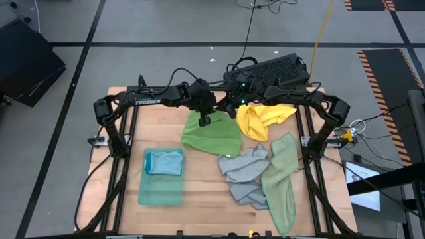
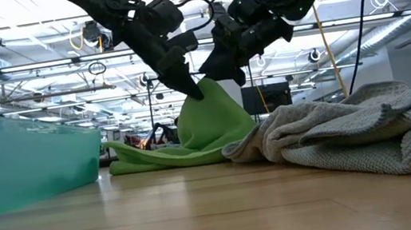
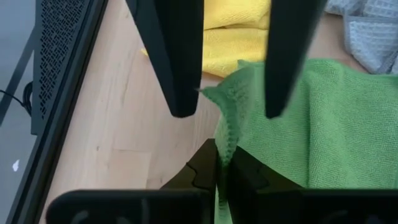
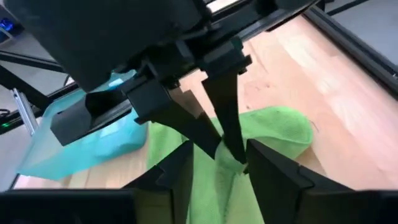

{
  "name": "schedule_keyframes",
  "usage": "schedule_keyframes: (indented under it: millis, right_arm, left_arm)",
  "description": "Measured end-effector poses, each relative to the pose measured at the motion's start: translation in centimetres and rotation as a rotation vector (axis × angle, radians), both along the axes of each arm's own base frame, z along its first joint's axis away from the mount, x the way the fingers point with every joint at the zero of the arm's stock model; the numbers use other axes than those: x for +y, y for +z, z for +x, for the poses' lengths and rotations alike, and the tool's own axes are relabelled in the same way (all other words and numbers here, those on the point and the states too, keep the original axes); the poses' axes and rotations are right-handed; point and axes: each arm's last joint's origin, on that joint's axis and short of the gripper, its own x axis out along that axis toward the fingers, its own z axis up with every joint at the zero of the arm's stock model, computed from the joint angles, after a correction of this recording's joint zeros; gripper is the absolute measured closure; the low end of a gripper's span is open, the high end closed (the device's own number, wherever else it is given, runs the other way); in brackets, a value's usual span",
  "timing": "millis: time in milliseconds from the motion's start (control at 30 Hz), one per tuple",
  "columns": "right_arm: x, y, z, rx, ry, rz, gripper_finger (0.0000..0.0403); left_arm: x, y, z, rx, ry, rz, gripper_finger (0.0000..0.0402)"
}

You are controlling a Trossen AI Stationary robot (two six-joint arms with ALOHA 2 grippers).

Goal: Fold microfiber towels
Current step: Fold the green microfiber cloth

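Arms reached in from both back corners of the table (image 1: 199, 199) and met over the bright green towel (image 1: 211, 136) near the back middle. In the low view both wrists tipped steeply down, the left gripper (image 2: 196, 90) meeting the towel's raised peak and the right gripper (image 2: 214, 73) just beside it. That view hid the grip itself; the left wrist view showed it: the left gripper's fingers (image 3: 242, 180) were pressed together on the green towel's stitched edge, with the other arm's two fingers (image 3: 180, 62) standing apart either side of the lifted corner, clear of the cloth. The right wrist view showed its own fingers (image 4: 273, 174) parted about halfway around the same peak. The overhead view showed all the rest: the yellow towel (image 1: 262, 119), grey towel (image 1: 244, 174), sage towel (image 1: 282, 179), and a light blue towel (image 1: 165, 162) in the teal tray (image 1: 159, 189).
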Motion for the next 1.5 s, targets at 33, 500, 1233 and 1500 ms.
schedule_keyframes:
  millis: [33,500,1233,1500]
  right_arm:
    - [0.0,0.0,0.0,0.004,0.002,-0.002,0.0274]
    - [0.1,-0.4,-0.2,0.039,0.018,0.004,0.0370]
    - [3.8,1.5,-1.0,0.159,0.008,0.001,0.0402]
    - [5.3,1.4,-0.4,0.186,0.014,-0.010,0.0402]
  left_arm:
    - [0.0,0.0,0.0,0.000,0.000,0.000,0.0376]
    - [0.0,0.0,0.0,-0.006,0.005,-0.003,0.0376]
    - [5.4,0.5,-7.0,0.211,0.310,-0.183,0.0236]
    - [8.4,-3.8,-7.3,0.226,0.143,-0.281,0.0246]
